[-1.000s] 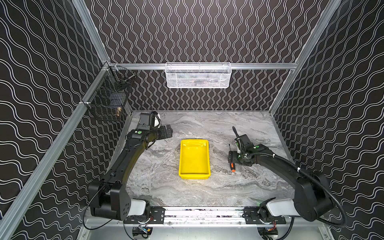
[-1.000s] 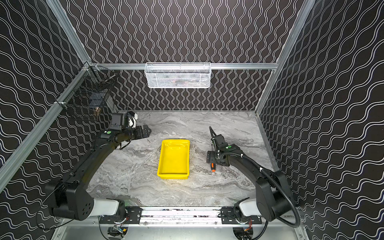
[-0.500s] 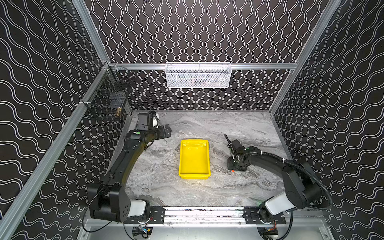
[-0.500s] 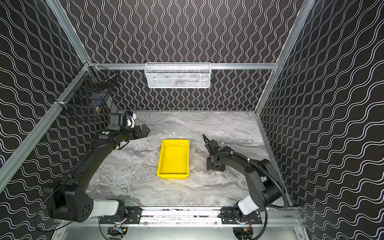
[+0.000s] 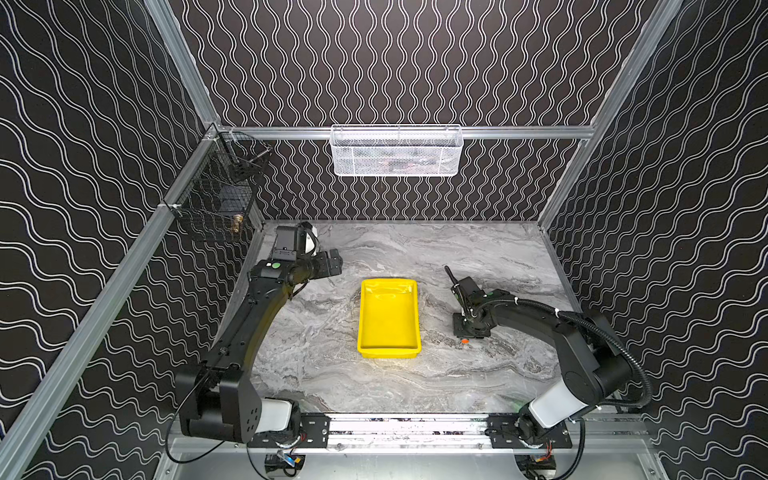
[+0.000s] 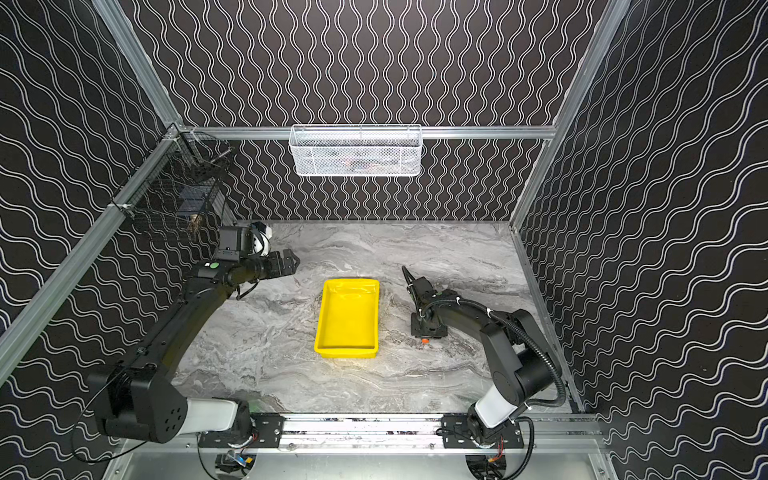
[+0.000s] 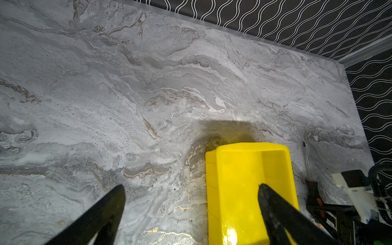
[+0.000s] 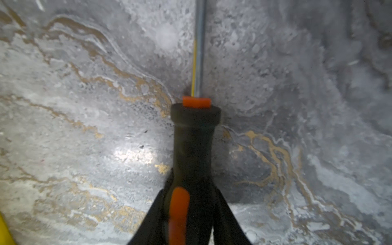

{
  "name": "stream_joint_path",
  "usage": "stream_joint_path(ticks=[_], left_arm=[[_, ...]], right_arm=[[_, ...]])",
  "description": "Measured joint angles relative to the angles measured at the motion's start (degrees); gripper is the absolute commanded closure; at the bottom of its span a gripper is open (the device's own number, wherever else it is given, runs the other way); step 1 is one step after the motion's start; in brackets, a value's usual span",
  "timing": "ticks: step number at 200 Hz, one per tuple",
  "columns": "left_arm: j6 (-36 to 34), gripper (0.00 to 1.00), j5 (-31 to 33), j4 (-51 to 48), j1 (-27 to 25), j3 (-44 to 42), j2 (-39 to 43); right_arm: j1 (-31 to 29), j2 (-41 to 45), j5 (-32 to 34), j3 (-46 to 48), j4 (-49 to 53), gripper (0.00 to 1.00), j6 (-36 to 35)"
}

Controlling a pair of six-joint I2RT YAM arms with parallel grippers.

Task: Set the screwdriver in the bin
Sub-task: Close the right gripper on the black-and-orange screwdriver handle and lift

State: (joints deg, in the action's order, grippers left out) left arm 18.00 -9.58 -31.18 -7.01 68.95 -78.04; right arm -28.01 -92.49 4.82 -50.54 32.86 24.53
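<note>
Black-and-orange screwdriver: lies on marble tabletop, right of yellow bin, apart from it. Right gripper: jaws clamped on handle. Left gripper: jaws apart, empty, near bin's far left corner. Bin: empty. Done: grasp. Left: lift, carry, release.

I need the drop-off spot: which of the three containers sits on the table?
The yellow bin, resting flat on the marble table; the white mesh basket and the black wire basket hang from the frame rails.
</note>
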Motion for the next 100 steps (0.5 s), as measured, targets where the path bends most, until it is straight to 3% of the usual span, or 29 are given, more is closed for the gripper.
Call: stream_joint_path(ticks=[39, 100], left_arm=[[0.0, 0.01, -0.2, 0.0, 0.3, 0.0, -0.3], [0.0, 0.01, -0.2, 0.0, 0.5, 0.0, -0.3]], right_arm=[[0.0, 0.2, 0.3, -0.9, 0.6, 0.92, -0.4], [-1.2, 6.2, 0.3, -8.6, 4.9, 0.93, -3.0]])
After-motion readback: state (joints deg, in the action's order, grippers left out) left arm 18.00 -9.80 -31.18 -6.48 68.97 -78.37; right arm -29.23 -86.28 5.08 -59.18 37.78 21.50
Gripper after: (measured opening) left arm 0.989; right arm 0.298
